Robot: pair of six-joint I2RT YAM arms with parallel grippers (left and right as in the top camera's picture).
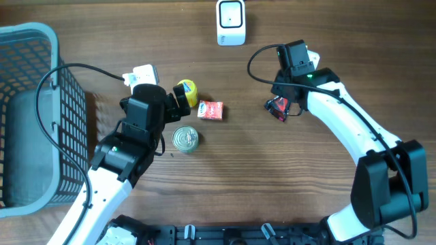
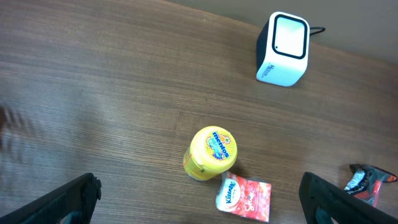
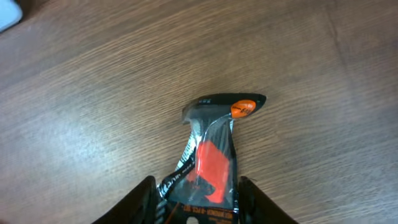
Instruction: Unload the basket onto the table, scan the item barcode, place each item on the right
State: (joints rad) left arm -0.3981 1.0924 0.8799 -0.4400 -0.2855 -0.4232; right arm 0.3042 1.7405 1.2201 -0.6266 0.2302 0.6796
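Blk/red packet lay flat on the desk, well apart from the white scanner. My R pincer straddled it; couldn't tell if clamped or loose. L pincer gaped wide over the yellow tub.

Wooden tabletop. White scanner stands top right. Yellow tub sits centre, red tissue pack touching it at lower right. Black and red packet lies at the right edge. Left gripper fingers spread wide, holding nothing.
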